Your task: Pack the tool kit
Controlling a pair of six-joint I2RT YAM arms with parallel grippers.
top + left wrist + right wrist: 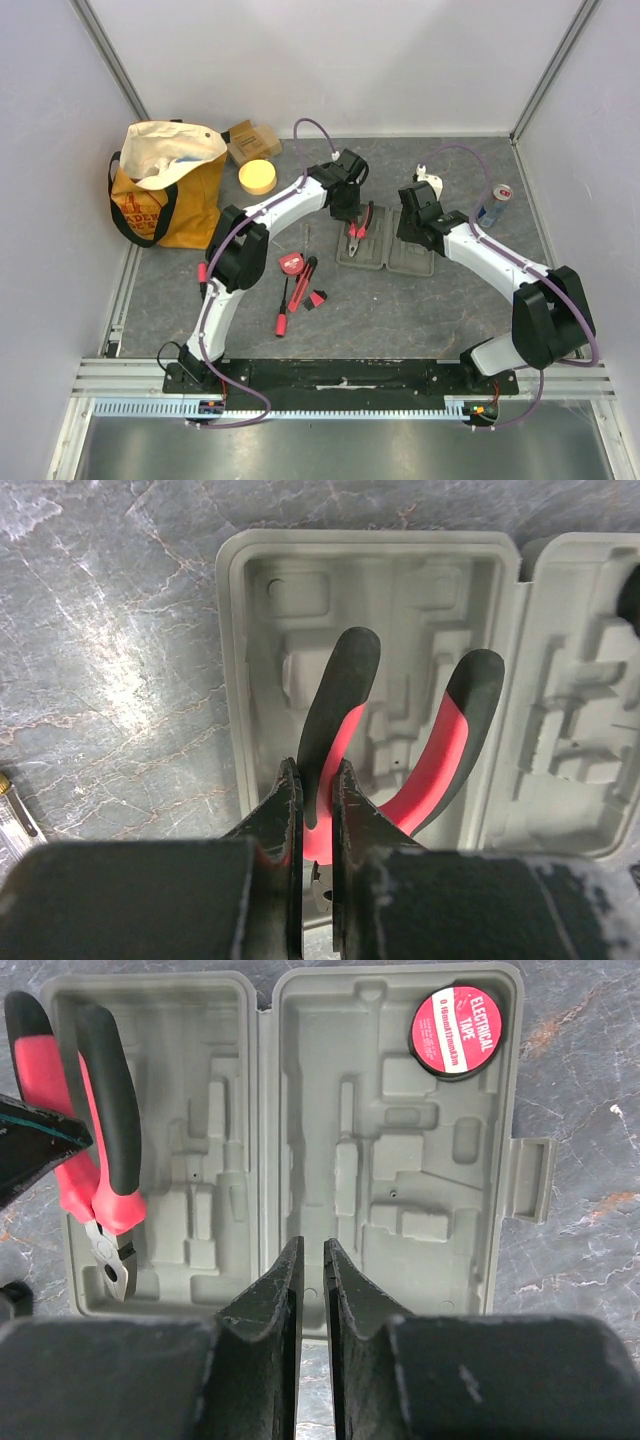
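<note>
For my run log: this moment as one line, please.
left end effector: shut on red-and-black pliers over open grey-green plastic case | right end effector: at case rim, grip unclear | red-labelled tape roll: in case

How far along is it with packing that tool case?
Early on. Done: the electrical tape roll sits in the open case. In hand: the left claw grips the pliers over the case's other half. Left: the red tools lying on the table, then shutting the case.
</note>
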